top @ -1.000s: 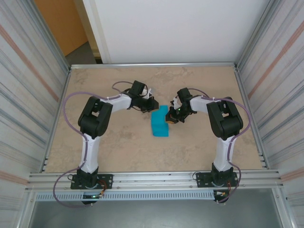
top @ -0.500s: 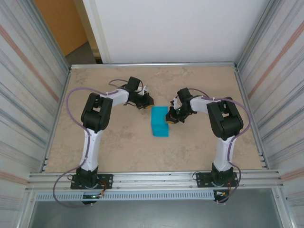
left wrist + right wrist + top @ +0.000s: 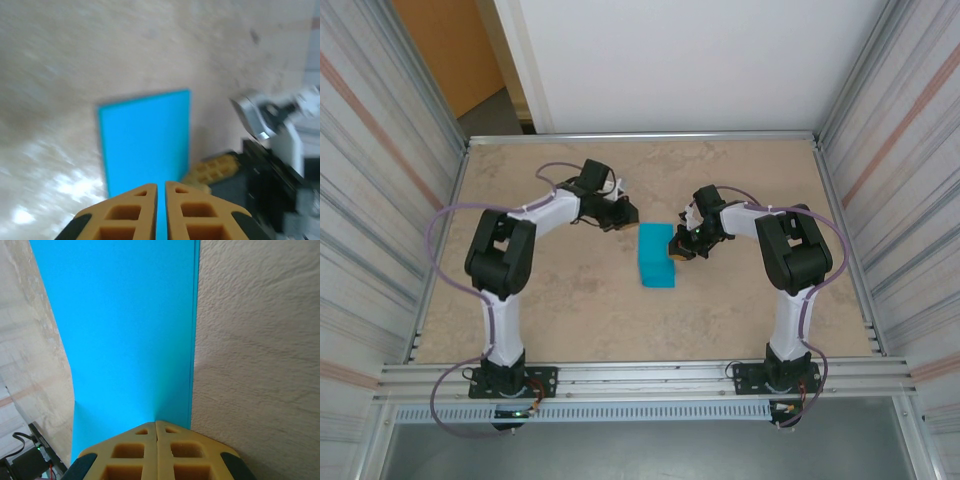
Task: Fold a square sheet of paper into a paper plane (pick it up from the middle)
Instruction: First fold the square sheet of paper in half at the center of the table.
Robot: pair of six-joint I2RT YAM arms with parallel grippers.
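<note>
Both pressed together — left claw (image 3: 161, 189) short of the square sheet of paper (image 3: 145, 140), right claw (image 3: 156, 423) hiding its edge.

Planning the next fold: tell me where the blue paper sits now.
In the top view the blue paper lies central on the table, the right end effector over its right edge, the left end effector just beyond its far-left corner.
</note>
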